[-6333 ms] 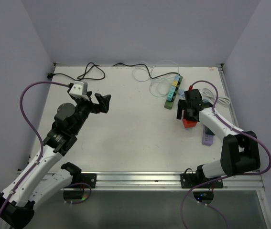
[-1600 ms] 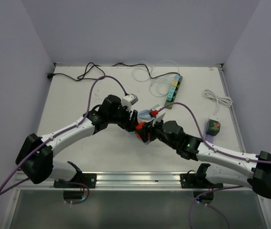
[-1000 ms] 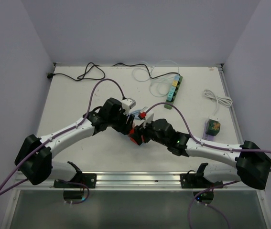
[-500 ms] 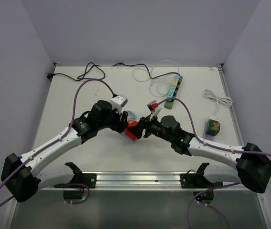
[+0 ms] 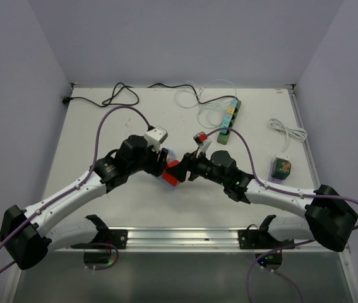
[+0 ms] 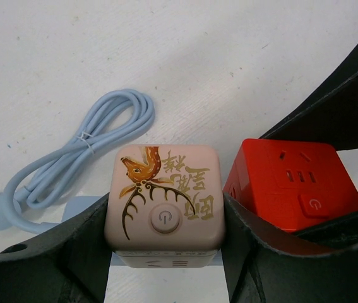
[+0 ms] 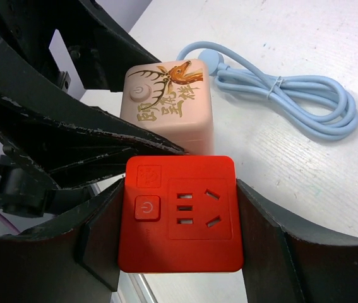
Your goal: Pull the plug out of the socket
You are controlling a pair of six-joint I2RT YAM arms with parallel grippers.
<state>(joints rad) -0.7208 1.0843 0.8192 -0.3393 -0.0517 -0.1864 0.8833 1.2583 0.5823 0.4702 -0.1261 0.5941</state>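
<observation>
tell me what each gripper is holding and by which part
The left gripper holds the pink cube by two opposite sides. The right gripper holds the red cube the same way, one finger on each side.

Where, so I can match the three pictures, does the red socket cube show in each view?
Top external: red socket cube just left of the picture's centre.
Left wrist: right of centre, in the lower half.
Right wrist: bottom centre, its sockets facing the camera.
Shared landmark: the pink cube with the deer drawing beside it; from above it is mostly hidden.
</observation>
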